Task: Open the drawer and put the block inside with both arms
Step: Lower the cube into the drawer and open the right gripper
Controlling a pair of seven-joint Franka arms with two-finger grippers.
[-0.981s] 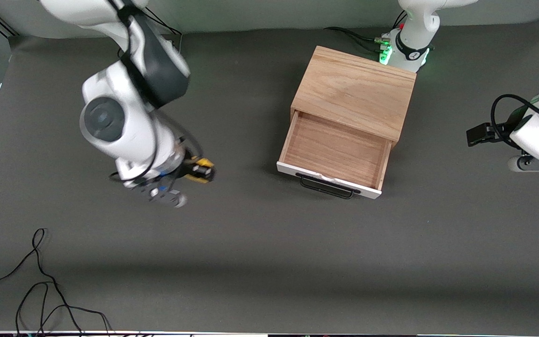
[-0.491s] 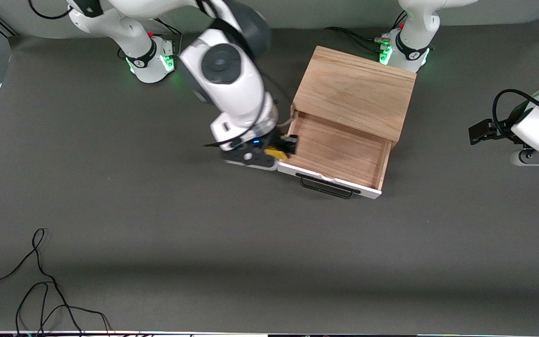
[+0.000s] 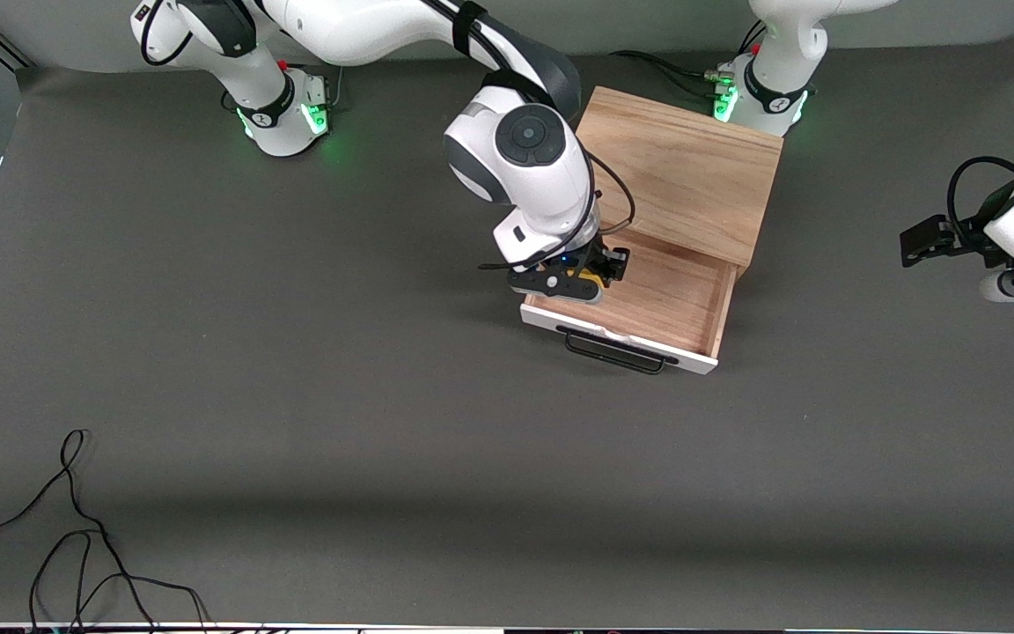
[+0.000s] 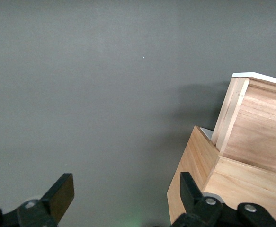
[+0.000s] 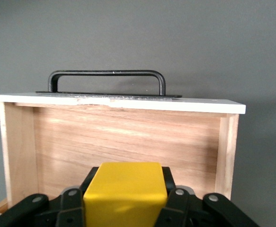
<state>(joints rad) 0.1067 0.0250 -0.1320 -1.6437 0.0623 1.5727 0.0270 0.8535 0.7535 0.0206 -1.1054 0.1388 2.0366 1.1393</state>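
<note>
The drawer (image 3: 639, 291) stands pulled out of the light oak cabinet (image 3: 674, 167), its white front and black handle (image 3: 617, 350) facing the front camera. My right gripper (image 3: 602, 275) hangs over the drawer's inside, at the end toward the right arm, shut on the yellow block (image 3: 593, 281). In the right wrist view the block (image 5: 126, 189) sits between the fingers of the right gripper (image 5: 126, 201), above the drawer's wooden floor (image 5: 128, 137) and facing the handle (image 5: 107, 73). My left gripper (image 3: 925, 239) waits beside the cabinet, open and empty, as the left wrist view also shows of this gripper (image 4: 123, 198).
Loose black cables (image 3: 76, 528) lie at the table's near corner toward the right arm's end. Both arm bases (image 3: 282, 114) glow green along the table's far edge. The cabinet's side (image 4: 199, 170) shows close to the left gripper.
My right arm has swung from over bare table, carrying the block, to over the open drawer. The left arm has drifted slightly away from the cabinet.
</note>
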